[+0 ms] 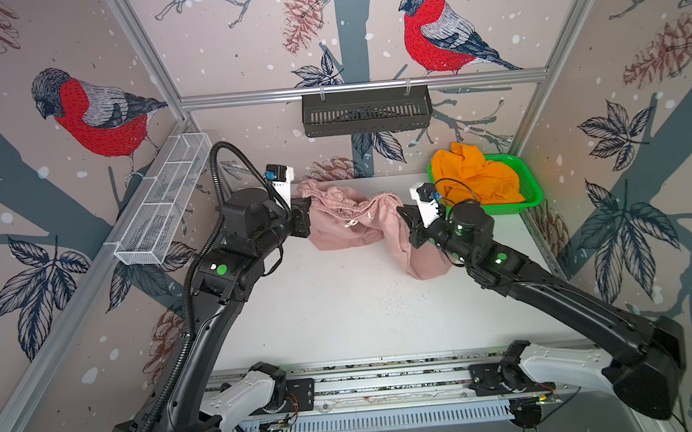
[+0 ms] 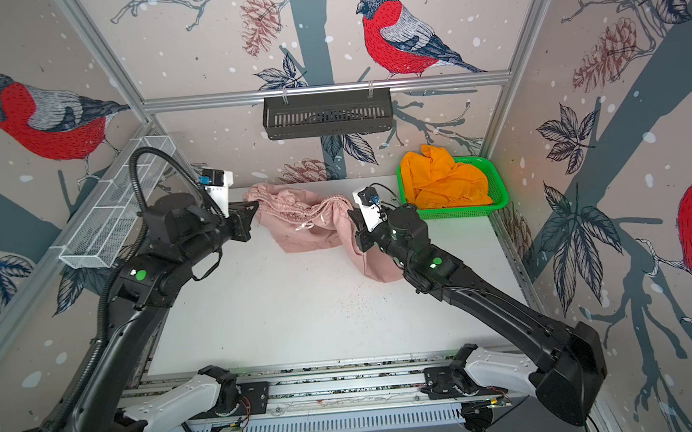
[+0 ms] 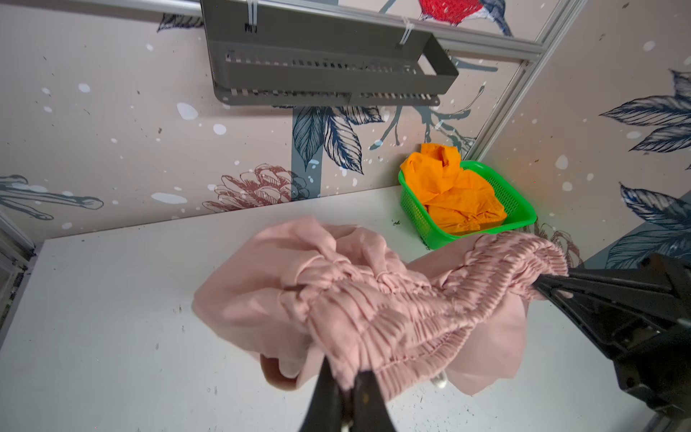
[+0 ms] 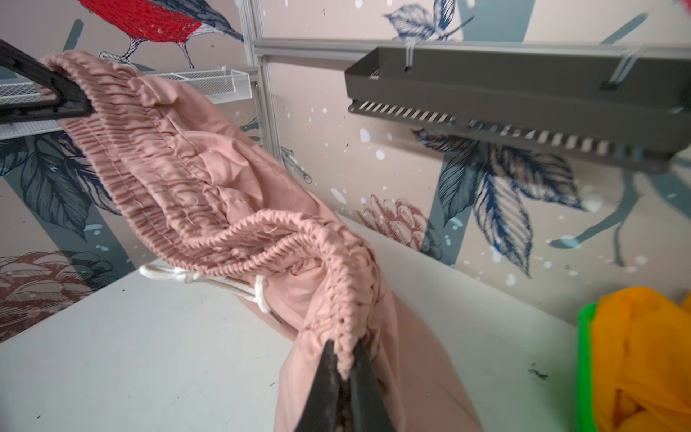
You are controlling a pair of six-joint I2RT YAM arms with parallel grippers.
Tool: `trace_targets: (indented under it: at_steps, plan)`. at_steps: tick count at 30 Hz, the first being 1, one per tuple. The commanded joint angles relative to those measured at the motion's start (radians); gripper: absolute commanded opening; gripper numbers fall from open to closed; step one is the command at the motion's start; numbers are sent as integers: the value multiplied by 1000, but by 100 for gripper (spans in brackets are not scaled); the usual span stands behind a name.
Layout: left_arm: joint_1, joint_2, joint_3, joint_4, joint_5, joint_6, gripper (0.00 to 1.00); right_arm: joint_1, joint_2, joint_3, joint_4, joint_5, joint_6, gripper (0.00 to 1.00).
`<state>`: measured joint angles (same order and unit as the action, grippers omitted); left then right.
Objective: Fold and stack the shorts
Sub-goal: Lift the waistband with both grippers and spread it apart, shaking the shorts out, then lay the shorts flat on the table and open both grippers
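Two pairs of shorts, one of each colour.

Pink shorts: back middle of the desk, unfolded and bunched. The gathered waistband is strung up between my two arms, clear of the desk. The legs sag down onto the desk, one towards the left and one under my right arm. One white drawstring, knotted, hangs below the waistband.

Orange shorts: crumpled in the one green basket at the back right corner, heaped above its rim. Not folded or stacked.

Desk: white and flat, with dark specks scattered front of centre.

Room: three walls papered with bullfinches, pine cones and leaves, on an aluminium frame. One dark slotted shelf hangs on the back rail. One white wire tray with compartments runs along the left wall. Both are empty.

Left fingers: clamped on the left end of the pink waistband. The wrist view shows both tips pinching the elastic.

Right fingers: closed tight on the right end of the same waistband. Gathered cloth is nipped between the tips in the wrist view. They sit just in front of the basket, not touching it or the orange pair.

The two grips are well apart, and the band between them is slack and wavy, not taut.
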<state>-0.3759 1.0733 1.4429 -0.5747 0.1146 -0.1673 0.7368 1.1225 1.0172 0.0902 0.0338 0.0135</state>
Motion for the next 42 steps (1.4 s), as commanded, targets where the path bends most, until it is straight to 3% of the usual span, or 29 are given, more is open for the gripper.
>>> trace_targets:
  at_steps: [1,7,12,17,22,27,29,31,35,39,42]
  plan:
    - [2,-4,92,-123,46,22,0,9,-51,90,-143,83,-83,0]
    - [2,-20,309,-254,75,64,0,52,-70,304,-270,108,-168,0]
    - [2,-38,455,-339,73,92,0,64,-49,487,-403,53,-204,0]
    - [2,-45,476,-399,82,101,0,97,-65,604,-501,14,-191,0]
    - [1,-55,498,-435,-6,86,0,114,-103,623,-538,8,-149,0]
    - [0,13,452,-417,-200,81,0,102,-92,471,-422,140,-196,0]
    - [1,68,409,-375,-252,88,0,58,-72,409,-350,129,-213,0]
    - [8,133,370,-320,-282,98,0,-36,-42,366,-293,29,-196,0]
    - [96,289,326,-208,-168,101,0,-235,31,242,-123,-153,-155,0]
    - [151,426,238,-19,-128,104,0,-316,174,106,134,-233,-143,0]
    - [158,561,234,66,-123,117,0,-359,332,92,281,-304,-117,0]
